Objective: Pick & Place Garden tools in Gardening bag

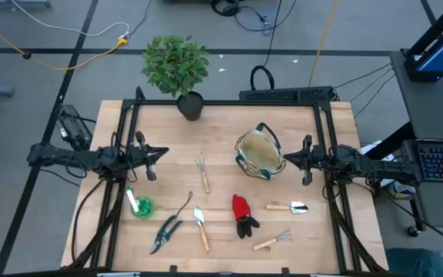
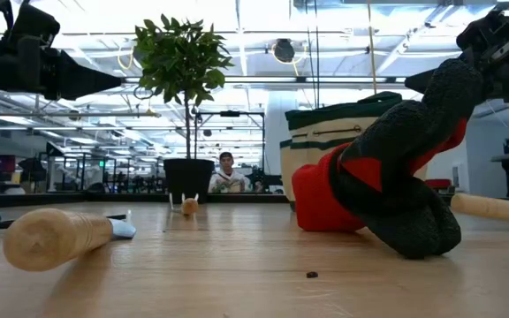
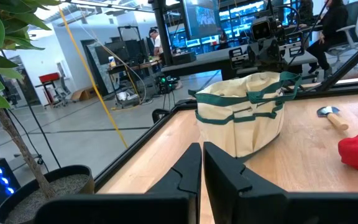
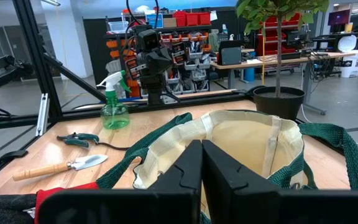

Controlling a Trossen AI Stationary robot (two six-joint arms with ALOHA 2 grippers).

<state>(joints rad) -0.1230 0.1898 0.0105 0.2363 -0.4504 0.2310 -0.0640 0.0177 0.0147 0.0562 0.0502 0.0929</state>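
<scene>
Table (image 1: 221, 131): you have a pale wood-plank top inside a black frame; all tools lie flat on it.
Plant (image 1: 175, 65): leafy green bush in a round black pot at the far edge.
Gardening bag (image 1: 259, 154): round beige canvas tote with dark green trim and loop handles, mouth open, far-right part of the table, just beside the right gripper.
Left gripper (image 1: 162, 152): raised at the table's left side, tools well apart from it; you see its 2 dark angular fingers nearly pressed together, holding nothing.
Right gripper (image 1: 287, 159): beside the bag's rim; fingers closed together, nothing between them.
Gloves (image 1: 243, 215): red knit with black rubbery palm, crumpled, near-centre.
Pruning shears (image 1: 164, 233): dark, green grips, near-left.
Trowel (image 1: 201, 227): wooden handle, shiny blade, beside the shears.
Rake (image 1: 273, 241): wooden handle, thin wire tines, near-right.
Shovel (image 1: 289, 207): short wooden handle, metal blade, right of the gloves.
Fork (image 1: 203, 174): wooden handle, centre.
Spray bottle (image 1: 138, 205): green, round, translucent.
Shears' cord: thin, dark, curved.
</scene>
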